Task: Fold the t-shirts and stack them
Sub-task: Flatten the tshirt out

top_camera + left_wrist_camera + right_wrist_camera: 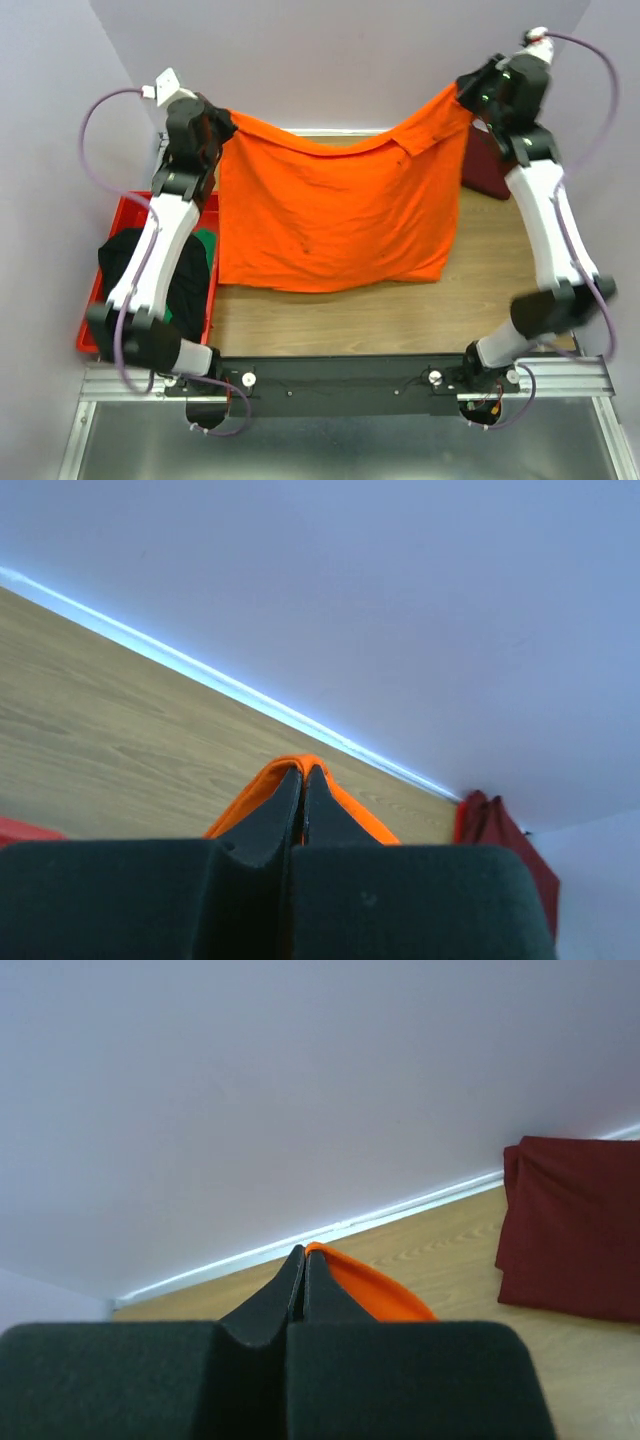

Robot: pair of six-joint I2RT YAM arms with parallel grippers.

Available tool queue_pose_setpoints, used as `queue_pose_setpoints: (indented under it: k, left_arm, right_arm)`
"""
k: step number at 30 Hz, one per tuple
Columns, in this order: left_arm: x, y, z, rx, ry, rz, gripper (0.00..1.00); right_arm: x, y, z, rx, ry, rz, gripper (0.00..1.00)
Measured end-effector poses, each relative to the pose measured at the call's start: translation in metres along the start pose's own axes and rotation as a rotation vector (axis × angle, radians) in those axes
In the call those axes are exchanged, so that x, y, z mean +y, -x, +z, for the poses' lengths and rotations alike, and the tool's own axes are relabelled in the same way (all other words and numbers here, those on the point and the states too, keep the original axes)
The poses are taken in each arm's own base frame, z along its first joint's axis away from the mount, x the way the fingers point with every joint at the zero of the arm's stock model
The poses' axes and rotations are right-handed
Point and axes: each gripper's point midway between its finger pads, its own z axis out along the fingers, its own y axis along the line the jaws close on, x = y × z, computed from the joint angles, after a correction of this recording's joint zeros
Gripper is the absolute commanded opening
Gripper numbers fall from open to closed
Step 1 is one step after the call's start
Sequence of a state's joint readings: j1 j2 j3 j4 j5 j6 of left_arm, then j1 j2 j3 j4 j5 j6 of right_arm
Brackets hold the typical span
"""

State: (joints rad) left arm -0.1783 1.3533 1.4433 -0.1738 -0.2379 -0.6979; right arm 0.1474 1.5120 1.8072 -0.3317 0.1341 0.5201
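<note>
Cloth hangs wide over the table (330,320) — the orange t-shirt (330,215) has its top corners pinched in the closed left gripper (222,125) at eleven o'clock and the closed right gripper (468,95) at one, probably to lay it flat. Arms hide parts of the maroon t-shirt (488,175) at two and the red bin (130,208) at nine.

held shirt (330,215): over table (400,315) centre | folded shirt (485,175): far right | bin (128,208): left
</note>
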Motion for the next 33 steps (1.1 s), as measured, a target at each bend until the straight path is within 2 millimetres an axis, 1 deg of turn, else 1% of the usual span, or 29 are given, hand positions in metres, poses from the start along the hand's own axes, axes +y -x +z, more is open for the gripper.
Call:
queue_pose_setpoints:
  k: [1,2,3,4,5,6,7,8,9,11,12,14,15,17,19,20,21,22,23,24,25,26,27,28,29,30,31,32,33]
  left_arm:
    - [0.002,-0.004,0.009,0.009,0.001,0.003,0.0]
    - [0.007,-0.013,0.038,0.024,0.01,0.01,0.0]
    - [0.007,-0.016,0.058,0.036,0.003,0.014,0.0]
    - [0.003,-0.015,0.078,0.033,-0.015,0.016,0.0]
    - [0.0,-0.012,0.098,0.027,-0.034,0.016,0.0]
    - [-0.007,-0.006,0.113,0.021,-0.058,0.014,0.0]
    - [-0.012,0.001,0.125,0.008,-0.083,0.012,0.0]
    - [-0.021,0.014,0.134,-0.013,-0.124,0.011,0.0]
    - [-0.025,0.022,0.136,-0.026,-0.139,0.01,0.0]
    - [-0.038,0.052,0.139,-0.074,-0.191,0.013,0.0]
    - [-0.046,0.067,0.136,-0.102,-0.222,0.016,0.0]
    - [-0.062,0.098,0.125,-0.164,-0.28,0.022,0.0]
    - [-0.07,0.111,0.118,-0.195,-0.313,0.027,0.0]
    - [-0.075,0.121,0.108,-0.217,-0.339,0.03,0.0]
    - [-0.071,0.117,0.103,-0.209,-0.344,0.032,0.0]
    - [-0.065,0.106,0.103,-0.183,-0.339,0.033,0.0]
    - [-0.058,0.093,0.105,-0.16,-0.336,0.031,0.0]
    - [-0.046,0.073,0.109,-0.115,-0.32,0.024,0.0]
    - [-0.035,0.055,0.111,-0.075,-0.301,0.019,0.0]
    - [-0.023,0.036,0.115,-0.038,-0.284,0.01,0.0]
    - [-0.003,0.005,0.118,0.03,-0.248,-0.003,0.0]
    - [0.021,-0.03,0.121,0.101,-0.202,-0.021,0.0]
    - [0.043,-0.061,0.119,0.166,-0.155,-0.037,0.0]
    - [0.07,-0.099,0.114,0.238,-0.102,-0.059,0.0]
    - [0.093,-0.13,0.105,0.304,-0.047,-0.078,0.0]
    - [0.117,-0.162,0.093,0.372,0.009,-0.091,0.0]
    - [0.135,-0.185,0.082,0.423,0.054,-0.103,0.0]
    - [0.159,-0.216,0.062,0.495,0.12,-0.12,0.0]
    - [0.173,-0.234,0.048,0.534,0.162,-0.131,0.0]
  right_arm:
    - [-0.005,-0.015,0.024,0.029,-0.014,-0.01,0.0]
    - [-0.008,-0.027,0.042,0.049,-0.022,-0.017,0.0]
    - [-0.01,-0.037,0.064,0.067,-0.03,-0.025,0.0]
    - [-0.007,-0.038,0.085,0.056,-0.017,-0.031,0.01]
    - [-0.008,-0.043,0.099,0.06,-0.019,-0.033,0.01]
    - [-0.003,-0.041,0.116,0.042,-0.002,-0.034,0.0]
    - [0.002,-0.037,0.126,0.024,0.012,-0.036,0.01]
    - [0.007,-0.03,0.131,0.006,0.026,-0.037,0.0]
    - [0.016,-0.015,0.136,-0.038,0.05,-0.036,0.0]
    - [0.03,0.011,0.13,-0.098,0.081,-0.035,0.0]
    - [0.039,0.029,0.123,-0.143,0.105,-0.033,0.0]
    - [0.052,0.056,0.109,-0.212,0.141,-0.031,0.0]
    - [0.061,0.076,0.095,-0.258,0.163,-0.031,0.0]
    - [0.066,0.091,0.08,-0.294,0.177,-0.03,0.0]
    - [0.064,0.095,0.066,-0.305,0.173,-0.033,0.0]
    - [0.062,0.092,0.061,-0.296,0.167,-0.034,0.0]
    - [0.055,0.083,0.06,-0.28,0.154,-0.034,0.01]
    - [0.048,0.071,0.059,-0.255,0.135,-0.036,0.0]
    - [0.029,0.043,0.059,-0.19,0.09,-0.043,0.0]
    - [0.018,0.024,0.06,-0.152,0.067,-0.045,0.0]
    - [0.006,0.002,0.062,-0.111,0.044,-0.047,0.01]
    - [-0.012,-0.028,0.06,-0.049,0.006,-0.048,0.0]
    - [-0.034,-0.066,0.056,0.034,-0.04,-0.05,0.01]
    - [-0.054,-0.098,0.05,0.102,-0.08,-0.047,0.0]
    - [-0.073,-0.132,0.042,0.174,-0.122,-0.046,0.0]
    - [-0.09,-0.159,0.031,0.227,-0.155,-0.042,0.0]
    - [-0.114,-0.196,0.011,0.312,-0.207,-0.039,0.0]
    - [-0.131,-0.222,-0.006,0.369,-0.244,-0.035,0.0]
    - [-0.146,-0.244,-0.023,0.414,-0.273,-0.03,0.01]
